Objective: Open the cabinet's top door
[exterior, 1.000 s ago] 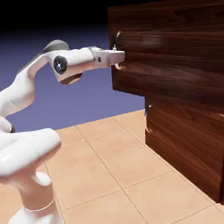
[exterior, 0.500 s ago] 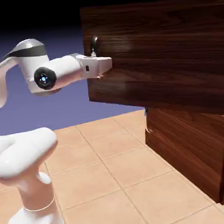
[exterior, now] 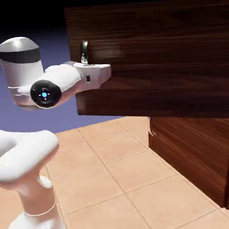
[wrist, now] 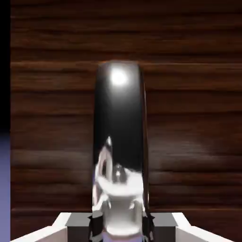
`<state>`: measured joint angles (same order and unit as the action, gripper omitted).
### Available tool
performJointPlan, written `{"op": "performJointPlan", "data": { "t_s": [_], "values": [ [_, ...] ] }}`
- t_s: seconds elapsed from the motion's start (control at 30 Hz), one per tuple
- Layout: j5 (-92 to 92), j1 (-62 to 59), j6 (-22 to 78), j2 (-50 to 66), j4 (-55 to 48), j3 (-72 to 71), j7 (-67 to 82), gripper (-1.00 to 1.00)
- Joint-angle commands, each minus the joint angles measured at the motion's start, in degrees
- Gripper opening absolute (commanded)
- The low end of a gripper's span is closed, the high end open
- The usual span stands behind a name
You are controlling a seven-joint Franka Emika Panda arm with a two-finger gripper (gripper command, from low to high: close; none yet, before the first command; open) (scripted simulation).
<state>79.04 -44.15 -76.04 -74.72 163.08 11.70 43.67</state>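
White two-finger gripper (exterior: pixel 105 74) pressed tight on the small curved silver handle (wrist: pixel 119 142); fingers not visible in the exterior view, hidden against the wood. Hand view: the polished handle fills the middle, running upright, its mirror surface reflecting the hand's pale shape, clamped between the jaws at the bottom edge.

Top door (exterior: pixel 151 56): large upper panel of dark walnut-grain wood, horizontal grain, standing swung out from the tall boxy dark brown cabinet (exterior: pixel 196 154). Its free edge sits well toward the exterior view's left, overhanging the floor, and it covers the upper part of the cabinet from sight. The handle (exterior: pixel 84 52) sits near that free edge, showing as a dark curved loop just above the hand.

Lower door panel (exterior: pixel 186 150): shorter, same wood, flush and closed; its own handle is barely discernible at the left edge under the overhang. Nothing of the cabinet's interior can be seen from either view.

White arm (exterior: pixel 25 122) rises from lower left, folded elbow high, forearm level toward the door. Tan tiled floor (exterior: pixel 116 183) below; blue-violet backdrop (exterior: pixel 54 116) behind. Nothing lies between arm and door.
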Motion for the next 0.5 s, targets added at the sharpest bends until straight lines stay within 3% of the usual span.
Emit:
{"op": "performJointPlan", "data": {
  "t_s": [0.0,0.47],
  "values": [
    [-2.12,0.53,1.40,2.05,-1.12,2.07,1.10,-1.00],
    [-23.69,17.03,22.15,31.07,-24.79,28.00,14.70,-1.00]
  ]
}}
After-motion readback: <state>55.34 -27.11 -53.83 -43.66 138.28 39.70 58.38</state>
